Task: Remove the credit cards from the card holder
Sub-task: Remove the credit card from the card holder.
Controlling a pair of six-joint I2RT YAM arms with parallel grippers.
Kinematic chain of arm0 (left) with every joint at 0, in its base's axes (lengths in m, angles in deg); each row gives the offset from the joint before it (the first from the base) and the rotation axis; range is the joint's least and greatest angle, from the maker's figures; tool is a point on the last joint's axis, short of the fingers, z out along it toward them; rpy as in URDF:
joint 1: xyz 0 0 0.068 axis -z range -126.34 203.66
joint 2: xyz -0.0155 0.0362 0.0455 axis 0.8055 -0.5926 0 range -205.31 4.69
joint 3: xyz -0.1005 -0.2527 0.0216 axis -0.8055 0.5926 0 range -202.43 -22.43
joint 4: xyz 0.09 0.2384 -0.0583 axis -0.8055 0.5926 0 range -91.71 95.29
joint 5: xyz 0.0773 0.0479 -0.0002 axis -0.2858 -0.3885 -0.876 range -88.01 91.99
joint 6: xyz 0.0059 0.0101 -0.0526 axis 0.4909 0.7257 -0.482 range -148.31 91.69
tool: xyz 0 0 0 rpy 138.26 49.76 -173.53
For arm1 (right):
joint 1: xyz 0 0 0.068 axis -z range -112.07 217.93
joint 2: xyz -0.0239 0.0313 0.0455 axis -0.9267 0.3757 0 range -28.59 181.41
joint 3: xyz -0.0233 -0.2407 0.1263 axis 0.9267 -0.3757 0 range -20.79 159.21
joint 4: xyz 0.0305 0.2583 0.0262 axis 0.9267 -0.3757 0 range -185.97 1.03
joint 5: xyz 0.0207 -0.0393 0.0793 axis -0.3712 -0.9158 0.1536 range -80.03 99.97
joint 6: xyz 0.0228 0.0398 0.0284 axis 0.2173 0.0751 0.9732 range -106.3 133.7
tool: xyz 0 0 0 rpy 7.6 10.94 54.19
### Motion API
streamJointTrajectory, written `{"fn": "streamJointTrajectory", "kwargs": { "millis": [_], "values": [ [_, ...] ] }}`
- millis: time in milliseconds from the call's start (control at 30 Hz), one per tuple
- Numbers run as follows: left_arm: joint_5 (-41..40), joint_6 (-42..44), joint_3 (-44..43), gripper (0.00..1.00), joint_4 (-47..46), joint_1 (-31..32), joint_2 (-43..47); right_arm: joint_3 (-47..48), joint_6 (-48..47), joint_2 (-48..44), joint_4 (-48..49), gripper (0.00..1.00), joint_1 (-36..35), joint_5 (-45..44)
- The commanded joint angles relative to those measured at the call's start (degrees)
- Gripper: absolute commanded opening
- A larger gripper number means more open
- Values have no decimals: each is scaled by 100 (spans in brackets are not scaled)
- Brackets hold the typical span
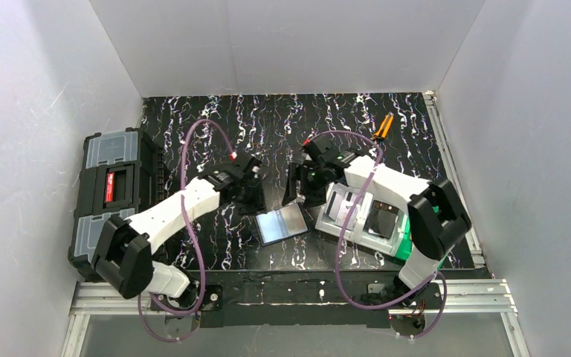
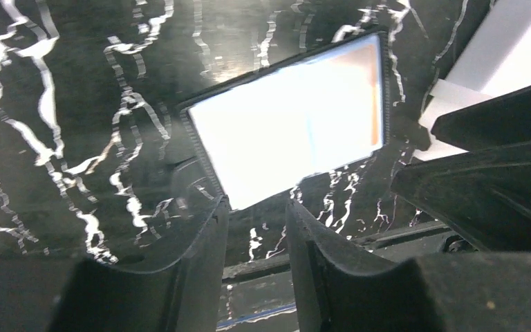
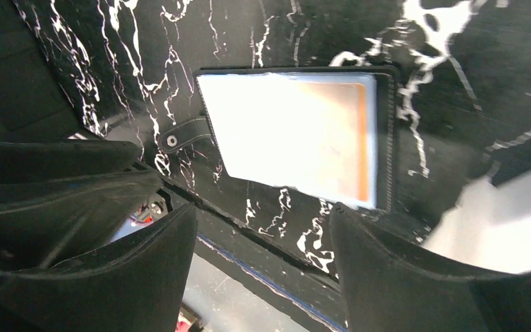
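Left claw [image 2: 257, 207] is cracked open just a bit with nothing in it. Right claw [image 3: 263, 211] gapes wide, also empty. Both hang just over the card holder [image 1: 282, 223], spread open on the counter [image 1: 268, 123] — roughly 5 o'clock from the left claw, 7 o'clock from the right in the top view. An orange-tan card [image 3: 364, 138] sits in one pocket — not out yet.
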State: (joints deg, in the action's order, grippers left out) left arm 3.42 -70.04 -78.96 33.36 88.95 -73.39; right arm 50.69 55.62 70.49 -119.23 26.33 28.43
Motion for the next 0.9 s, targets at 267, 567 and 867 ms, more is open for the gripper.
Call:
{"fn": "streamJointTrajectory", "kwargs": {
  "millis": [267, 567, 867],
  "values": [
    [-1637, -110, -1693, 54, 318, 1594, -2293, -315, -503, -1095, -574, 77, 1126, -677],
    [-1966, 146, -2150, 56, 395, 1962, -3224, -541, -499, -1448, -507, 78, 1638, -594],
    [-1936, 226, -1775, 43, 537, 2132, -3556, -692, -522, -1454, -426, 78, 1638, -537]
  ]
}}
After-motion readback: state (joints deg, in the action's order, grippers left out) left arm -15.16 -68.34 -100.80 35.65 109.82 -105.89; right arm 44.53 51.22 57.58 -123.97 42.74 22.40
